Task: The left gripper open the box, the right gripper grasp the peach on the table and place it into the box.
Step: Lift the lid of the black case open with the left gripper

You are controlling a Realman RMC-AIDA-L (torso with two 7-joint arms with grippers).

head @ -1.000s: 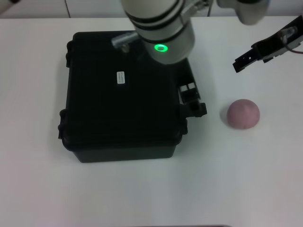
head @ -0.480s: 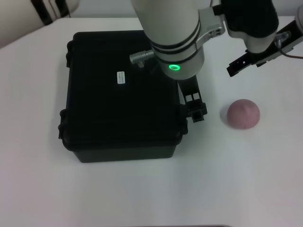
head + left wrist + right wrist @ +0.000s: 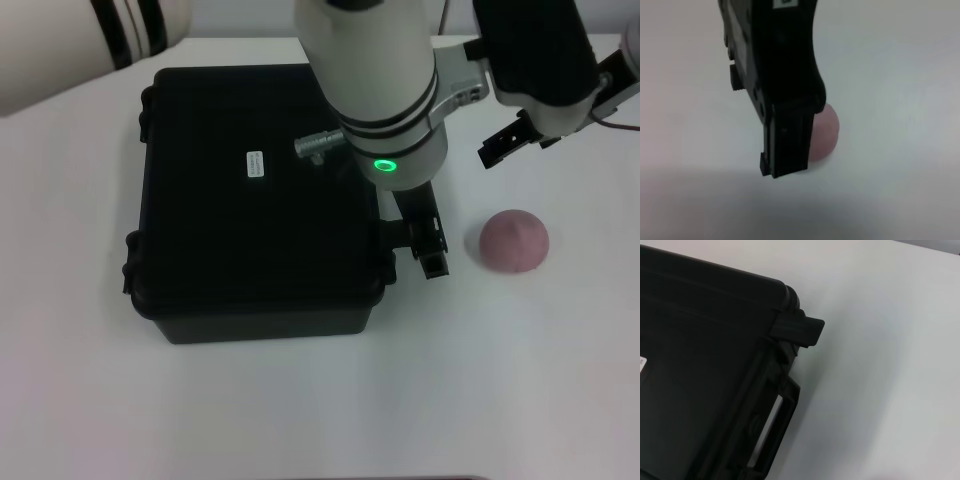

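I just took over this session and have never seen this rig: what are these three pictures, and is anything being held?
It is a two-armed robot at a white table. The wide picture comes from its head; the other two come from cameras on its wrists. The thick white arm ends in the left gripper, down at the latch side of the box, whose lid is shut. The right gripper hangs above the table, beyond the peach, which lies loose beside the box. Neither gripper visibly holds anything. The left wrist picture shows the peach behind a black finger; the right wrist picture shows a box corner.
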